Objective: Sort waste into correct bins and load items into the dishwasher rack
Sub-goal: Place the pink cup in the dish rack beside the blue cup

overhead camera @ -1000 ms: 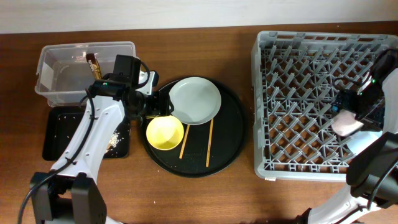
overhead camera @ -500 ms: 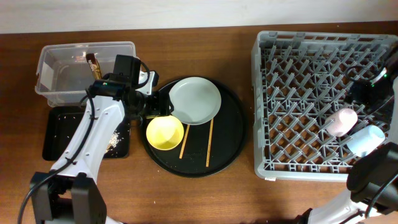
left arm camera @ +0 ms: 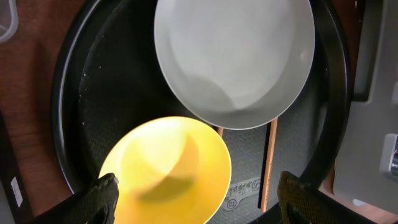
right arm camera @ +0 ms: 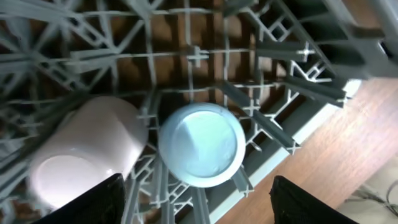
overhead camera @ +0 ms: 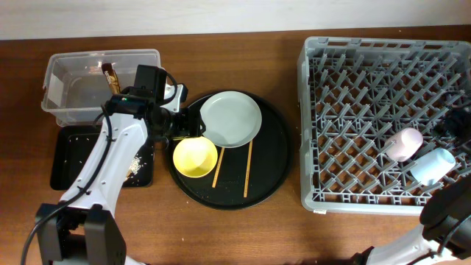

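The pink cup point(overhead camera: 405, 143) and blue cup point(overhead camera: 432, 165) lie side by side in the grey dishwasher rack point(overhead camera: 353, 88); both show in the right wrist view, pink point(right arm camera: 87, 149) and blue point(right arm camera: 200, 144). My right gripper point(right arm camera: 198, 193) is open and empty above them, at the rack's right edge point(overhead camera: 459, 121). The pale green plate point(overhead camera: 231, 119), yellow bowl point(overhead camera: 195, 157) and two chopsticks point(overhead camera: 248, 168) lie on the round black tray point(overhead camera: 276, 169). My left gripper point(left arm camera: 199, 193) is open over the bowl point(left arm camera: 165, 168), left of the plate point(left arm camera: 233, 56). No tissue shows.
The clear tub point(overhead camera: 73, 96) at the back left holds the brown-and-gold wrapper stick point(overhead camera: 110, 76). The shallow black rectangular tray point(overhead camera: 66, 158) in front of it holds food scraps point(overhead camera: 136, 165). Bare wood lies between the round tray and the rack.
My right gripper has let go of the pink cup, which now lies in the rack beside the blue cup, and the arm has drawn back to the right. The left arm has not moved.
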Action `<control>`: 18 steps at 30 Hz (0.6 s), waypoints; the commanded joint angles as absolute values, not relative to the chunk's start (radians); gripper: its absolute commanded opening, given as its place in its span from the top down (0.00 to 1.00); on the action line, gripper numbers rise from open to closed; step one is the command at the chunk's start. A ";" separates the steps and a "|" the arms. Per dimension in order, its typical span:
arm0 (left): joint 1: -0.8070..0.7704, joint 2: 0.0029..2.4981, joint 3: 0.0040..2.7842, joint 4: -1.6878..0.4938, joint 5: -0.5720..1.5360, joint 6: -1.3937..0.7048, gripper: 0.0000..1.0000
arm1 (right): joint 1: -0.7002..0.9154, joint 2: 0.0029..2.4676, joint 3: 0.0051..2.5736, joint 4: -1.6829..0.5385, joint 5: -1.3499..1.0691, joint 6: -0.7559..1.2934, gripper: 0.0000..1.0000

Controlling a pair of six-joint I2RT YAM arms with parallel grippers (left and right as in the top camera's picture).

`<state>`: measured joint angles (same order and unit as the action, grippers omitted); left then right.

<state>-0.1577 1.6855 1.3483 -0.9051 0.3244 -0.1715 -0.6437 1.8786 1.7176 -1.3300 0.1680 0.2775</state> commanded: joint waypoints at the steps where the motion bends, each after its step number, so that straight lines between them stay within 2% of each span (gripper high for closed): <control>1: -0.161 1.659 1.350 -0.907 0.318 -0.151 0.19 | -0.644 1.886 1.660 -1.330 0.310 0.400 0.23; 13: -0.161 1.659 1.350 -0.907 0.318 -0.151 0.19 | -0.665 1.887 1.597 -1.281 0.329 0.429 0.23; 18: -0.161 1.659 1.350 -0.907 0.317 -0.151 0.19 | -0.669 1.878 1.572 -1.330 0.288 0.427 0.23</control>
